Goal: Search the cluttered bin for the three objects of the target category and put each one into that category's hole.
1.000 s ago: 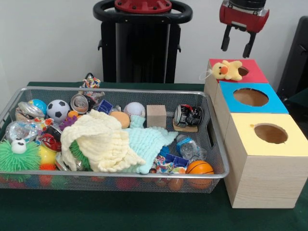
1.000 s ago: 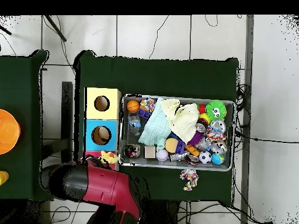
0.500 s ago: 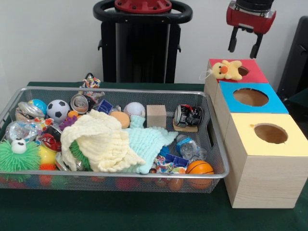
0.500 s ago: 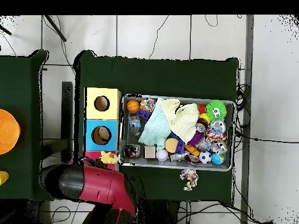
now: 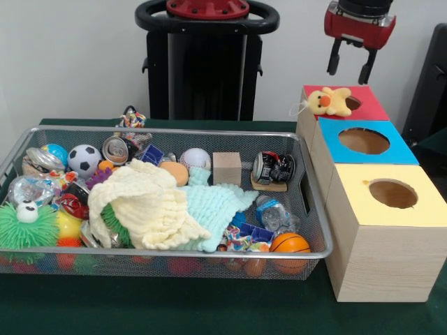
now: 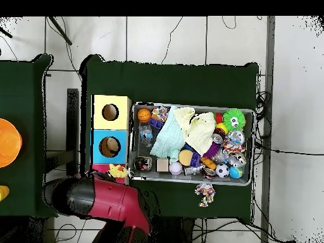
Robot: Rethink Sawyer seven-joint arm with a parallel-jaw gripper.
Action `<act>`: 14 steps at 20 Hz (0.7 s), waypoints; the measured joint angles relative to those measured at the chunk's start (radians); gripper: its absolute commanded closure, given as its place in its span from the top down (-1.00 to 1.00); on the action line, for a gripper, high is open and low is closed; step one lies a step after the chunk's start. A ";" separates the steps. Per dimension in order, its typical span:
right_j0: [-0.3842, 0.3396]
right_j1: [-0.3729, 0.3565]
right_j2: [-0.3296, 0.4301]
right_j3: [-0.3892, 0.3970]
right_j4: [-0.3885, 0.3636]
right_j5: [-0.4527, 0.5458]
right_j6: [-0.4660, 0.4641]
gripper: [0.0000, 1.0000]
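Observation:
The silver wire-mesh bin [image 5: 307,202] [image 6: 193,106] holds many toys, balls, cans and two cloths. A yellow plush duck [image 5: 330,102] [image 6: 118,170] lies on the red-topped box [image 5: 367,106], partly over its hole [image 5: 353,103]. My gripper [image 5: 347,64] hangs open and empty above the red box, well clear of the duck. In the overhead view the red arm [image 6: 111,202] covers most of the red box, and the gripper is hidden under it.
Blue-topped box [image 5: 363,142] [image 6: 109,146] and yellow-topped box [image 5: 391,194] [image 6: 110,112] stand in a row beside the bin. A cream cloth [image 5: 143,206] and mint cloth [image 5: 213,209] cover the bin's middle. A small multicoloured toy [image 6: 205,192] lies outside the bin. The black pedestal [image 5: 206,63] stands behind.
The gripper shifted a little right, then came back slightly left; it stays open above the red box. The duck and the bin's contents have not moved.

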 measured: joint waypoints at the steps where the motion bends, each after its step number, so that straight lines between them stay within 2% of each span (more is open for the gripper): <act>1: -0.004 0.000 -0.001 0.000 -0.003 0.000 0.000 1.00; 9: -0.061 0.013 -0.005 0.007 -0.027 -0.003 0.000 1.00; 14: -0.108 0.033 0.005 0.018 -0.034 -0.051 0.000 1.00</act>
